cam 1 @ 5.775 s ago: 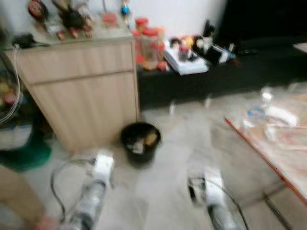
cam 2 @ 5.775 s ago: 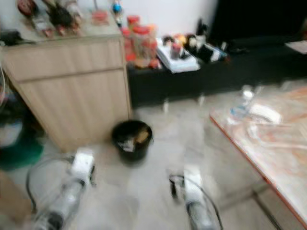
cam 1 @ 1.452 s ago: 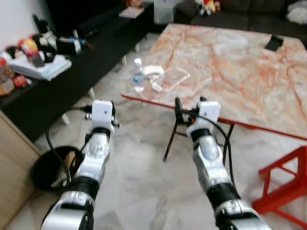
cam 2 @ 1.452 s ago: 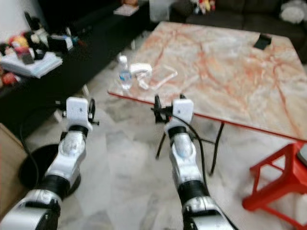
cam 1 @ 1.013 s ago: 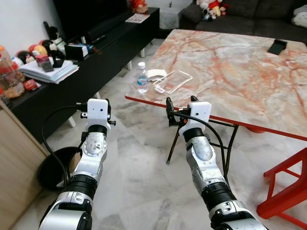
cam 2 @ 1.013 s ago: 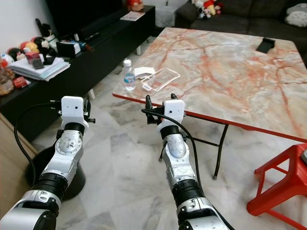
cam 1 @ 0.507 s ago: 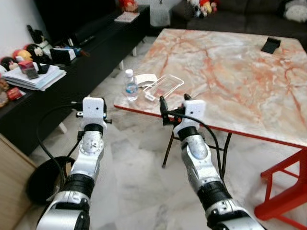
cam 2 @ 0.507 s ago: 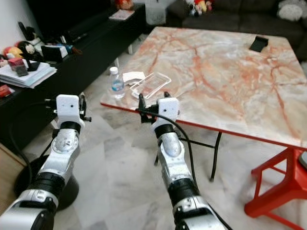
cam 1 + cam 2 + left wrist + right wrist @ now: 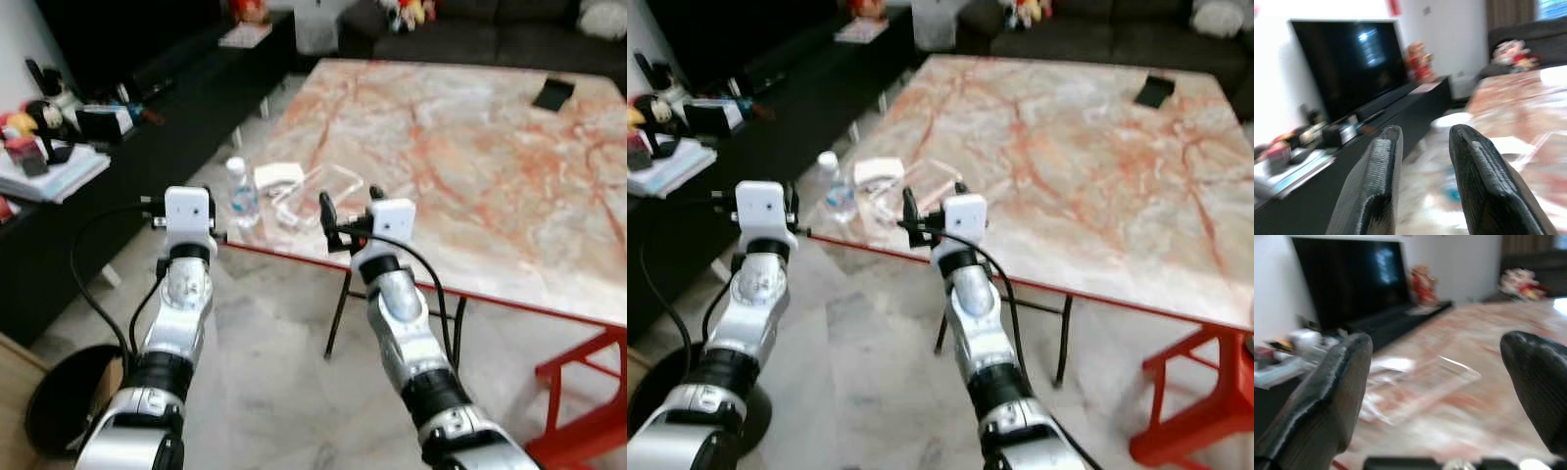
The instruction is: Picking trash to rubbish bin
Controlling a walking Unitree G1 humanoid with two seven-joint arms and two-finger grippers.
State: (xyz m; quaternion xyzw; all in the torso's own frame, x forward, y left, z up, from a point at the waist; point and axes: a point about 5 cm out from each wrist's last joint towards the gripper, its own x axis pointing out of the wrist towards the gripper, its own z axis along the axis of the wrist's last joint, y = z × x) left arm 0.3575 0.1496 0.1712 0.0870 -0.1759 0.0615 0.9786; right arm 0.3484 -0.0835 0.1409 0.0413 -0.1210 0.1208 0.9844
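Note:
A small plastic water bottle (image 9: 241,194) stands at the near left corner of the marble table (image 9: 470,166). Beside it lie a white crumpled paper (image 9: 278,176) and a clear plastic container (image 9: 318,191). The black rubbish bin (image 9: 61,409) sits on the floor at my lower left. My left gripper (image 9: 1422,161) is raised just short of the table corner, near the bottle, open by a narrow gap and holding nothing. My right gripper (image 9: 1435,396) is open wide at the table's front edge, facing the clear container (image 9: 1420,382), with nothing between its fingers.
A long black TV console (image 9: 147,108) with books and toys runs along the left. A red stool (image 9: 588,392) stands at the lower right. A dark sofa (image 9: 460,24) lies beyond the table, and a small black object (image 9: 554,93) rests on its far side.
The camera has moved nearer the table; the bin has slid to the view's lower left corner. Both arms have risen and now reach the table's edge. Fingers look unchanged.

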